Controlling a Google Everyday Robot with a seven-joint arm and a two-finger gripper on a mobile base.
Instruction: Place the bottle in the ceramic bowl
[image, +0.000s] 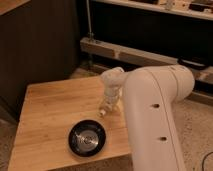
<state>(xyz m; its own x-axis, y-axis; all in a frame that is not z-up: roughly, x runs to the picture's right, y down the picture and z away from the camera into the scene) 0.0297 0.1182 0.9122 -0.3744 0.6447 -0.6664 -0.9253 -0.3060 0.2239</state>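
The gripper (109, 99) hangs over the far side of the table (50, 112), right above the bottle (104, 110). Its jaws are apart and not clamped on anything. The bottle sits on the table at about one o'clock from the bowl (74, 131), near it but not touching. I cannot tell if it stands straight or leans. What could go wrong? The bottle is small, slim and smooth, so if the jaws shut a bit off to one side, it could pop out, tip over and roll on the flat wood. With a weak grip it could slip out on the way to the bowl. The bowl is round, low, black and shiny, and it looks hard. A bottle let go from too high could bounce out over the low rim. The table is pale wood with fine lines. The arm (150, 115) is fat, white and smooth.
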